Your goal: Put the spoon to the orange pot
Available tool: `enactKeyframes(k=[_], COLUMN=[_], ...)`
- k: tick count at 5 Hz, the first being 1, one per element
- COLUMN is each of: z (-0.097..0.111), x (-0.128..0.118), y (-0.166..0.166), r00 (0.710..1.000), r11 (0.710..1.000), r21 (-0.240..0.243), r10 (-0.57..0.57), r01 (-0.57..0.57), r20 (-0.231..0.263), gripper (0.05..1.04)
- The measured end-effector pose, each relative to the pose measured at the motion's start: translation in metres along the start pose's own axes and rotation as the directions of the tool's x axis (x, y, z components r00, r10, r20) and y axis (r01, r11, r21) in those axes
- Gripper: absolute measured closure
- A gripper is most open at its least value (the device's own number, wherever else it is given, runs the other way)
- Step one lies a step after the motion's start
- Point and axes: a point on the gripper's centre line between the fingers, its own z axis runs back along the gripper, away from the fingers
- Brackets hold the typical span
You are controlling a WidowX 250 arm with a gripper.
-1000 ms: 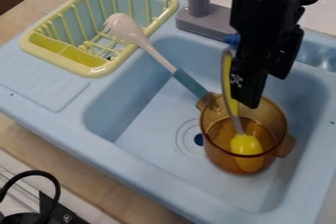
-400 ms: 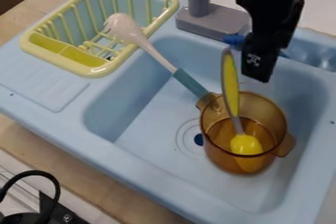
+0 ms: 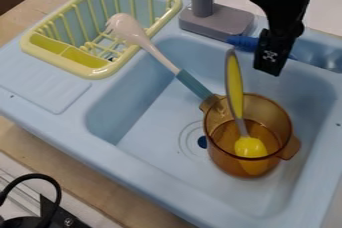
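My gripper (image 3: 270,67) hangs above the back right part of the sink, up and to the right of the spoon handle and apart from it. The yellow spoon (image 3: 234,87) leans inside the orange see-through pot (image 3: 252,168), its bowl low in the pot and its grey-edged handle rising past the rim. That pot stands in the blue sink basin, right of the drain.
A white utensil with a teal handle (image 3: 194,84) runs from the yellow dish rack (image 3: 69,67) to the pot's left handle. Behind the basin stand a grey faucet (image 3: 202,2) and a blue object (image 3: 243,42).
The gripper has moved up and to the right, away from the spoon handle and pot. Spoon and pot have kept their places.
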Motion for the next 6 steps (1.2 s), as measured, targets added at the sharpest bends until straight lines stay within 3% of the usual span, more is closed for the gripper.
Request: enactKeyframes(k=[2, 3, 4, 6], z=[-0.007, -0.006, -0.007, -0.02], x=[0.01, 0.02, 0.025, 0.011], y=[-0.012, -0.011, -0.01, -0.001], r00=[0.991, 0.986, 0.988, 0.999], r11=[0.99, 0.987, 0.99, 0.999], r21=[-0.056, -0.056, -0.06, -0.025], r10=[0.133, 0.157, 0.13, 0.035], r01=[-0.133, -0.153, -0.125, -0.035], r20=[0.002, 0.063, 0.088, 0.008], gripper=[0.085, 0.085, 0.085, 0.085])
